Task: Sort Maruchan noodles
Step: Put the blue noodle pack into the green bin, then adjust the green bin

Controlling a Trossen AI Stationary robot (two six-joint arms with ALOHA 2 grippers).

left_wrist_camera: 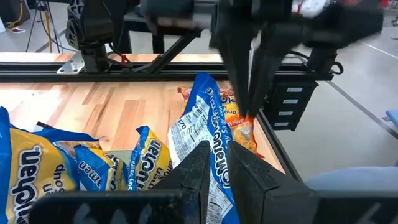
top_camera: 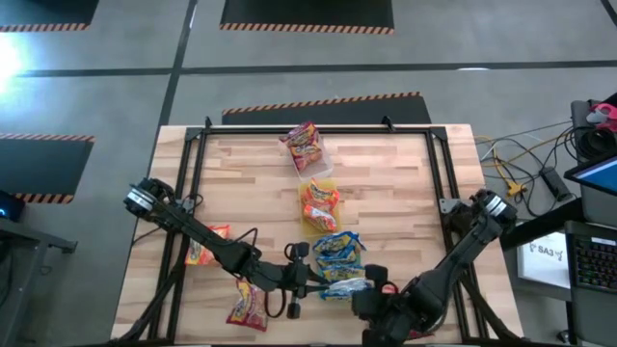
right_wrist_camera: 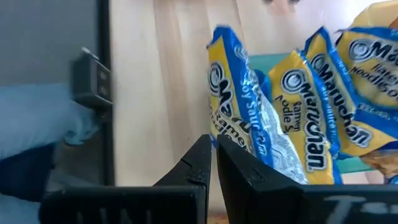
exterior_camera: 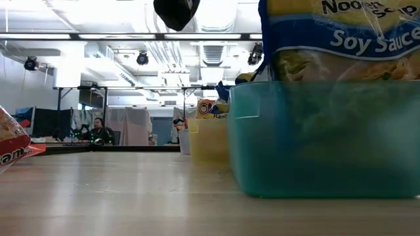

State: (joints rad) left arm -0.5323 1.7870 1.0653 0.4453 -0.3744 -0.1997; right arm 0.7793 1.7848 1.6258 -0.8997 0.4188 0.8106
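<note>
On the wooden desk (top_camera: 386,193), both my tools, left tool (left_wrist_camera: 214,163) and right tool (right_wrist_camera: 213,163), are closed near one blue packet (left_wrist_camera: 208,134) in the green tray; next, I judge, both move away from it.

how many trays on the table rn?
3, in a row down the table's middle: clear tray at the far end with red packets, yellow tray mid-table with orange packets, green tray nearest the grippers with blue packets. None seem hidden.

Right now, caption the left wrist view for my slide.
Both grippers are closed near one blue noodle packet upright in the green tray.
</note>
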